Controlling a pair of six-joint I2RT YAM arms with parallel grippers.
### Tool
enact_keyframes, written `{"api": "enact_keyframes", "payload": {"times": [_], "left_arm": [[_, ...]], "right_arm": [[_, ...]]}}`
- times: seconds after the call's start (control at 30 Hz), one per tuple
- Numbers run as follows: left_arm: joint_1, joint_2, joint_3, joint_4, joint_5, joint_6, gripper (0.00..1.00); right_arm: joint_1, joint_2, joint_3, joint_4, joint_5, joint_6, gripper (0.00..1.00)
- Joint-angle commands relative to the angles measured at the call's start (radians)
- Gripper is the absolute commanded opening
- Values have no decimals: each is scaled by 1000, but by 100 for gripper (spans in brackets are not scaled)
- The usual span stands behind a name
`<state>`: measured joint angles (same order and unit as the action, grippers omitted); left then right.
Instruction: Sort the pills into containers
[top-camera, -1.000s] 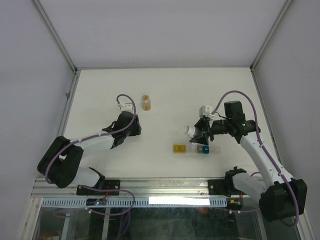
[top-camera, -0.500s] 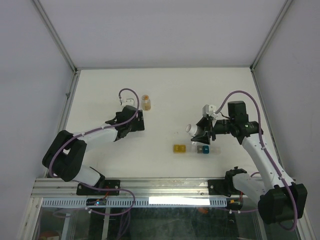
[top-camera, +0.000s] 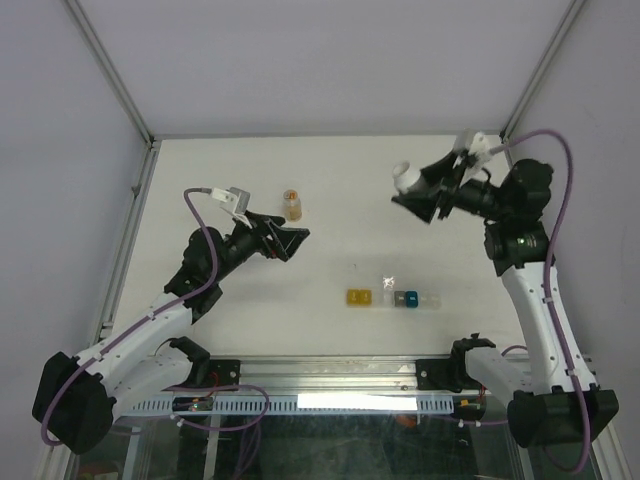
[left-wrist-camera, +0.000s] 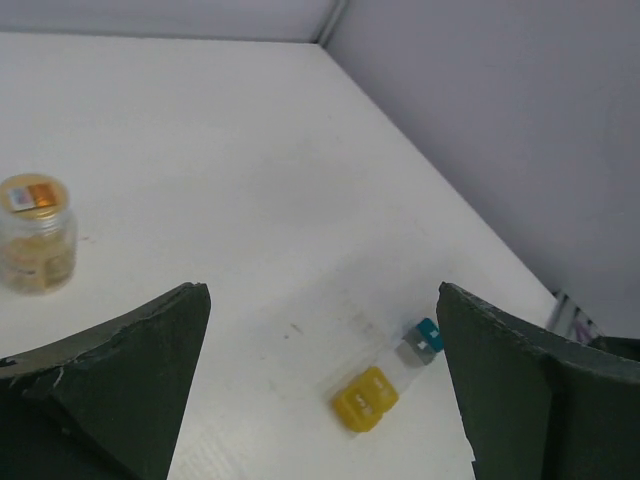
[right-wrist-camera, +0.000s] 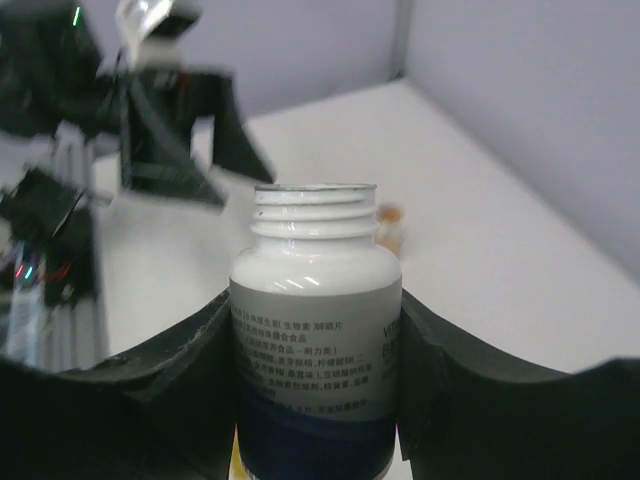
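Note:
The containers lie as a short strip near the table's front: a yellow box, a clear one, a blue-teal one. The left wrist view shows the yellow box and the blue-teal box far below. My left gripper hangs raised left of the strip, open and empty. My right gripper is high at the back right, shut on an uncapped white pill bottle, held upright in the right wrist view. No pills show.
A small round amber bottle stands at mid-left of the table, behind my left gripper; it also appears in the left wrist view. Grey walls close in the table on three sides.
My left gripper opened wide while its arm rose and turned toward the strip. My right arm lifted the white bottle from just above the strip up and back to the right.

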<state>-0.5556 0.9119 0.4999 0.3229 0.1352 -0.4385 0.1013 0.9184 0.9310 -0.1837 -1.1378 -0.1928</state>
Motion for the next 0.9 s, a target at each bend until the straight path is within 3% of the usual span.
{"api": "enact_keyframes", "payload": {"times": [0.0, 0.07, 0.1, 0.13, 0.17, 0.2, 0.27, 0.3, 0.33, 0.43, 0.47, 0.5, 0.53, 0.57, 0.6, 0.63, 0.7, 0.73, 0.8, 0.87], "left_arm": [[1, -16, 24, 181, 230, -64, 99], [0, -38, 33, 179, 262, -81, 99], [0, -56, 32, 176, 271, -84, 99], [0, -76, 26, 177, 276, -84, 99], [0, -96, 16, 186, 279, -85, 99], [0, -108, 4, 203, 281, -89, 99], [0, -117, -13, 248, 292, -108, 99], [0, -112, -11, 265, 312, -120, 99], [0, -105, -5, 269, 328, -130, 99], [0, -99, 7, 265, 373, -133, 99], [0, -101, 0, 272, 381, -126, 99], [-1, -97, -15, 293, 388, -122, 99], [0, -90, -30, 324, 395, -123, 99], [-2, -79, -41, 358, 405, -134, 99], [-5, -68, -50, 389, 414, -146, 99], [-11, -58, -58, 409, 423, -148, 99], [-21, -54, -77, 413, 409, -132, 99], [-23, -55, -86, 408, 392, -121, 99], [-22, -56, -111, 406, 363, -108, 99], [-22, -49, -141, 434, 352, -107, 99]], "right_arm": [[-58, 119, 242, 661, 196, 811, 0], [-39, 139, 181, 1158, 101, 1237, 0], [-26, 133, 126, 1441, 81, 1400, 0], [-25, 113, 109, 1611, 74, 1481, 0], [-31, 78, 110, 1619, 74, 1445, 0], [-49, 40, 123, 1506, 95, 1332, 0], [-94, 18, 221, 970, 211, 1047, 0], [-122, 53, 291, 808, 244, 998, 0], [-134, 82, 296, 864, 233, 1069, 0], [-95, 144, 156, 1766, 139, 1626, 0], [-99, 122, 148, 1750, 126, 1612, 0], [-137, 72, 153, 1489, 126, 1448, 0], [-161, 23, 181, 1085, 178, 1189, 0], [-162, 22, 233, 833, 177, 947, 0], [-161, 42, 247, 795, 97, 891, 0], [-158, 53, 197, 918, -1, 959, 0], [-141, 48, 38, 1331, -166, 1145, 0], [-140, 32, -27, 1423, -246, 1141, 0], [-143, -31, -111, 1280, -409, 904, 0], [-161, -112, -153, 796, -506, 488, 0]]}}
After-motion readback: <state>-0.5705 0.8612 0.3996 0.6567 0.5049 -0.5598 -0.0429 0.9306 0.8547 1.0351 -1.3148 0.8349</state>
